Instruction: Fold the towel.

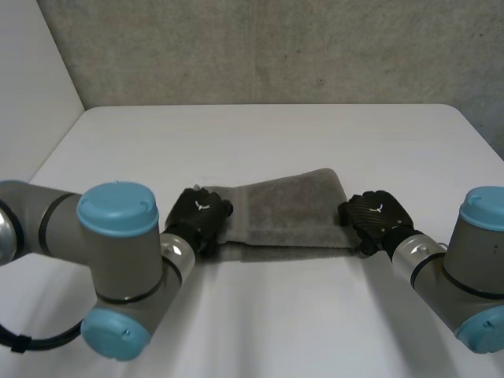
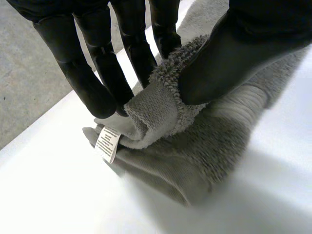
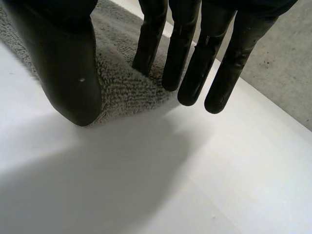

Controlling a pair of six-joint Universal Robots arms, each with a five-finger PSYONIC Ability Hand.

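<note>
Head view, left to right: the left arm (image 1: 118, 252) reaches in over the white table (image 1: 268, 142), and the left hand (image 1: 201, 214) sits at the left end of the grey towel (image 1: 287, 211). The towel lies as a folded band at the table's middle, stretching across between the two hands. The right hand (image 1: 376, 214) is at the towel's right end, at the tip of the right arm (image 1: 472, 268). A grey wall (image 1: 276, 47) stands behind the table. Left wrist view: the thumb (image 2: 234, 58) and the fingers (image 2: 97, 78) close on a raised fold at the towel's (image 2: 204, 146) end, the cloth pinched between them. A white label (image 2: 107, 144) hangs from the layers just below the fingertips. Right wrist view: the right hand's fingers (image 3: 195, 73) are straight and stand apart from its thumb (image 3: 63, 63). The towel's (image 3: 124, 83) edge lies between thumb and fingers, with some fingertips over the cloth and the others over bare table (image 3: 195, 185); the hand grips nothing.
</note>
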